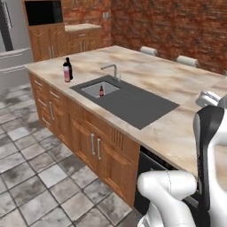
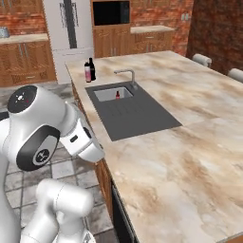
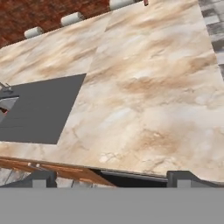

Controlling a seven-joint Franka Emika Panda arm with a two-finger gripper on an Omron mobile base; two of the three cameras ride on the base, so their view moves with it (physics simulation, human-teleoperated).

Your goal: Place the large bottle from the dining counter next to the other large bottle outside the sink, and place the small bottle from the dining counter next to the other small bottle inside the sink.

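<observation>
Upper left: the large bottle (image 1: 66, 72) stands beside the black bottle (image 1: 69, 68); a brown bottle (image 1: 101, 91) sits in the sink (image 1: 128, 106). Our gripper (image 3: 112, 178) is spread open and empty; we judge the small bottle comes next, approached squarely.

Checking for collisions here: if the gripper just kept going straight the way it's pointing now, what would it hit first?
Probably the bare dining counter top: the open gripper looks down onto it, right of the sink. Depth is unclear.

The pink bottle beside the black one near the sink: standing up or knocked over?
Upright. The pink bottle stands cap-up on the dining counter, close beside the black bottle, outside the sink.
</observation>
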